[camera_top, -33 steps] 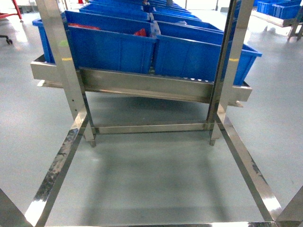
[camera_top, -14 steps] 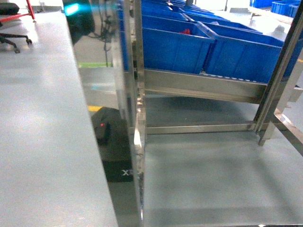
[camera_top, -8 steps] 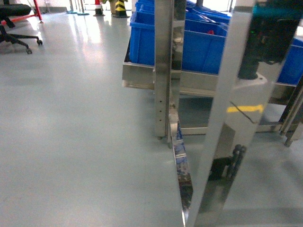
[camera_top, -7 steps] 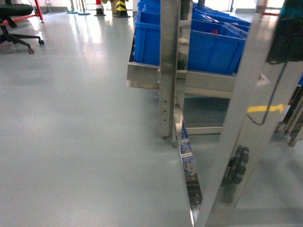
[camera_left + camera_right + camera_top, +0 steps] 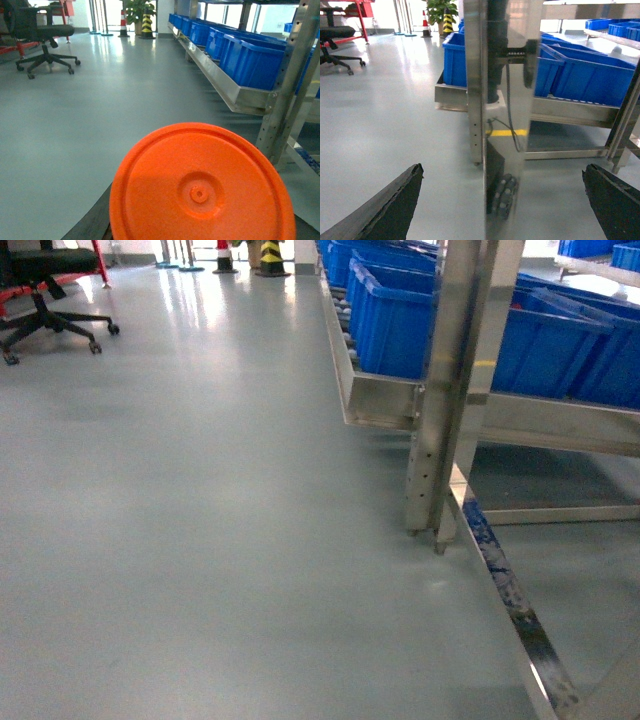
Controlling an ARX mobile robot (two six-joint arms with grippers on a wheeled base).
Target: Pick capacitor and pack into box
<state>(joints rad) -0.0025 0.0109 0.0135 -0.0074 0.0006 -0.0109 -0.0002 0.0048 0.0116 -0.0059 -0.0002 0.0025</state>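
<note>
An orange round capacitor [image 5: 200,190], seen end-on as a flat disc with a small central dimple, fills the lower half of the left wrist view. It hangs above the grey floor with my left gripper [image 5: 200,222] shut on it. Only a dark finger [image 5: 92,225] shows beside it. In the right wrist view my right gripper [image 5: 502,172] is open, its black fingers [image 5: 395,200] wide apart with nothing between them. The box is out of view. Neither gripper shows in the head view.
A steel rack with a shiny upright post [image 5: 445,390] and blue bins [image 5: 395,315] runs along the right, with a low floor rail [image 5: 510,600]. The same kind of post [image 5: 502,100] stands straight ahead of the right gripper. An office chair [image 5: 45,290] and a striped cone [image 5: 271,255] stand far left.
The head view has swung away from facing the rack. The post and blue bins have slid to the right, and open grey floor now fills the left and middle.
</note>
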